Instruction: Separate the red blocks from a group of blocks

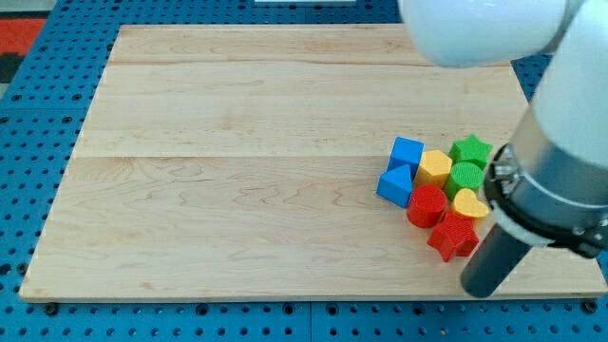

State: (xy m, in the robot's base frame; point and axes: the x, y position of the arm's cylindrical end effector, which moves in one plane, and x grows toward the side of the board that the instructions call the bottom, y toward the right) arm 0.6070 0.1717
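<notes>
- You'll find the red cylinder (427, 205) and red star (453, 236) at the lower right of the table (237, 190), touching the cluster.
- Your rod carries no hand; my tip (481, 285) sits just lower-right of the star.

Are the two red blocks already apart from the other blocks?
No. The red cylinder and red star touch the yellow heart.

my tip (481, 285) just below-right of red star (453, 236) | red cylinder (427, 205) adjoining
</notes>
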